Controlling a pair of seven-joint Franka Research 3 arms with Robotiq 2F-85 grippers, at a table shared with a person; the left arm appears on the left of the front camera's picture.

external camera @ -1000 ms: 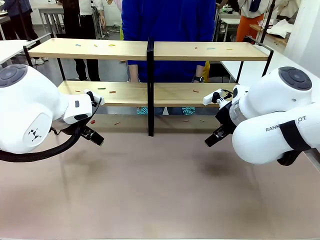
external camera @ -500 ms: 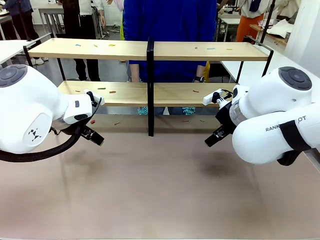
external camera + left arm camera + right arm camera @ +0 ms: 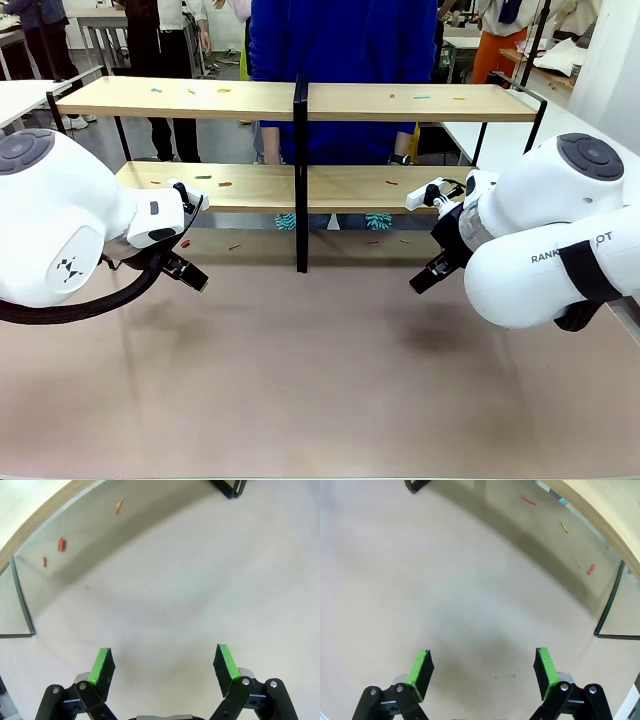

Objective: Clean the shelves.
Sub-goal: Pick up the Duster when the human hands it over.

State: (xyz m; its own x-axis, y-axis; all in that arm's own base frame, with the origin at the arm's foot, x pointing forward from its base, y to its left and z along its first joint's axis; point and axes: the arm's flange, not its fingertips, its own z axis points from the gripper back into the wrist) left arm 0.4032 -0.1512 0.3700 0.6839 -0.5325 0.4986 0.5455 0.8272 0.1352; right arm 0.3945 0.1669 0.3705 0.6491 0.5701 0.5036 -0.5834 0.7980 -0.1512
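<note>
Low over the tabletop (image 3: 320, 380), just short of the shelves (image 3: 400, 100) at its far side, I'm hovering w/ left gripper (image 3: 163, 652) & right gripper (image 3: 482, 654) both spread wide & empty, so I'm reckoning on picking the coloured scraps (image 3: 203, 177) off one by one, w/o clipping the frame.

The shelves (image 3: 300, 100), two light wooden boards in a black frame, carry scattered small coloured bits.

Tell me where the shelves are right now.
In the front view the shelves stand across the far side of the table, spanning left to right, with a person in blue just behind their central upright.
</note>
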